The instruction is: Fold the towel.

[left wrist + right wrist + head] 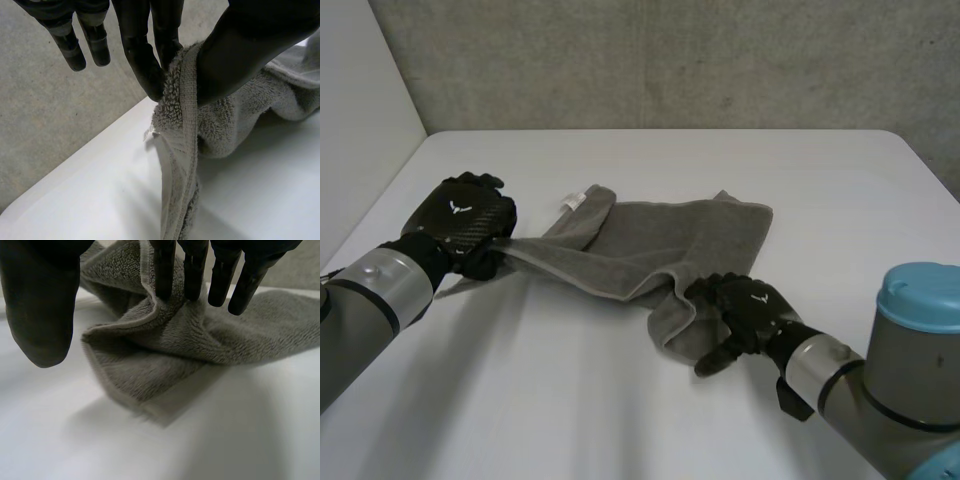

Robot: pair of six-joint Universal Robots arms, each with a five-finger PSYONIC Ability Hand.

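Note:
A grey towel lies rumpled across the middle of the white table, with a small white label at its far left corner. My left hand holds the towel's left end a little above the table. In the left wrist view the thumb and a finger pinch the hem of the towel, and cloth hangs below them. My right hand rests at the towel's near corner. In the right wrist view its straight fingers touch a raised fold of the towel, and the thumb stands apart.
A concrete wall runs behind the table's far edge, and a pale wall stands at the left. Bare tabletop lies in front of the towel and to its right.

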